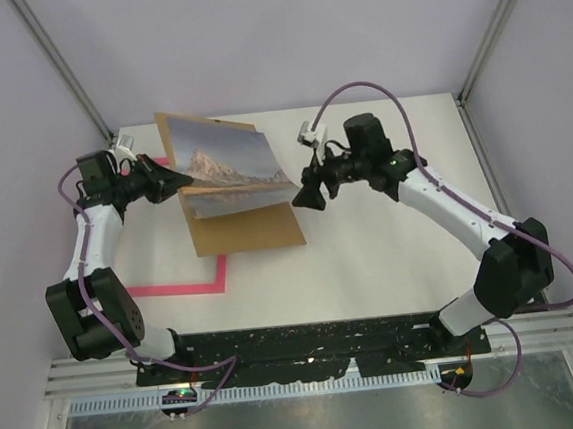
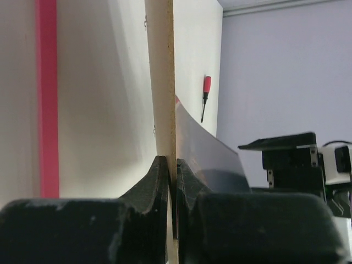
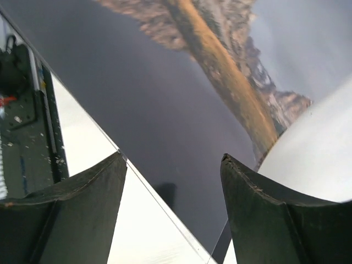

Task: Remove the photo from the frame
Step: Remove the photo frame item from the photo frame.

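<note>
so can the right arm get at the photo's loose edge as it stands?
Probably yes: the right gripper is open right beside the photo, whose curled edge lies clear of the backing board; nothing in between.

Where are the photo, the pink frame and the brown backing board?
photo (image 1: 234,164): top external view, middle of the mountain print.
frame (image 1: 188,287): top external view, on its long pink bar.
backing board (image 1: 253,229): top external view, bare brown area below the photo.
</note>
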Robot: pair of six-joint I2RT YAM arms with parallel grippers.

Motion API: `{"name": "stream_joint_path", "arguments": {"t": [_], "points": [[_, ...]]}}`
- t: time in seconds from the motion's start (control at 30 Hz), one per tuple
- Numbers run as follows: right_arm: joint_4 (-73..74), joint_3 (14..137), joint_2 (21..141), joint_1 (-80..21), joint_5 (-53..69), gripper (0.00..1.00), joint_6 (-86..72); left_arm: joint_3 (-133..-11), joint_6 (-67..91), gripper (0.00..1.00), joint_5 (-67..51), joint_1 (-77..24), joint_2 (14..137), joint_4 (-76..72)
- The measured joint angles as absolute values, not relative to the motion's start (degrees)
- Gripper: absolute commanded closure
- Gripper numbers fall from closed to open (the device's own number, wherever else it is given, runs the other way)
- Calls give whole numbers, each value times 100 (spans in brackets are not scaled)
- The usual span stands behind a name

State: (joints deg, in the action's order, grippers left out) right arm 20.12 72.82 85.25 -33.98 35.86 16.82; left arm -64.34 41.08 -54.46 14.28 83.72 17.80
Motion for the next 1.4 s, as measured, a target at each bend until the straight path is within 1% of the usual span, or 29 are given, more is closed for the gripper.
{"name": "stream_joint_path", "arguments": {"t": [0.07, 0.13, 0.2, 0.3, 0.43, 0.53, 0.6, 0.67, 0.7, 0.83, 1.03, 1.13, 1.23, 1.37, 1.4], "points": [[1988, 7352, 8635, -2794, 4261, 27, 1308, -6425, 4180, 100, -5454, 1426, 8372, 1745], [1975, 7363, 8840, -2416, 4851, 27, 1022, -6410, 4244, 100, -5492, 1426, 8372, 1706], [1977, 7334, 9155, -2220, 5430, 26, 805, -6392, 4294, 100, -5509, 1426, 8372, 1667], [2156, 7238, 9480, -2279, 5944, 24, 788, -6377, 4320, 100, -5524, 1439, 8372, 1643], [3212, 7391, 9614, -2624, 6488, 23, 1621, -6368, 4338, 100, -5704, 1450, 8372, 1649], [4285, 7929, 9616, -2808, 6895, 23, 2436, -6361, 4316, 100, -5793, 1450, 8372, 1605], [4812, 8298, 9616, -2812, 7048, 22, 2867, -6359, 4346, 100, -5822, 1452, 8372, 1601], [5030, 8512, 9616, -2709, 7225, 22, 3061, -6346, 4383, 100, -5833, 1457, 8372, 1592], [5037, 8521, 9616, -2644, 7240, 23, 3074, -6340, 4397, 100, -5848, 1463, 8372, 1564], [4239, 8256, 9758, -2053, 7192, 23, 2014, -6283, 4508, 100, -5935, 1468, 8370, 1354], [3138, 8132, 10779, -1352, 6928, 27, 593, -6097, 4810, 100, -6136, 1472, 8305, 932], [2945, 8068, 11185, -1302, 6919, 28, 217, -5990, 5028, 100, -6252, 1472, 8265, 596], [2869, 7957, 11292, -1352, 6934, 29, -12, -5920, 5264, 100, -6366, 1474, 8246, 233], [2700, 7911, 11303, -1382, 7126, 39, -213, -5813, 5566, 100, -6484, 1474, 8176, -237], [2646, 7905, 11316, -1382, 7203, 40, -257, -5793, 5621, 100, -6512, 1474, 8156, -329]]}}
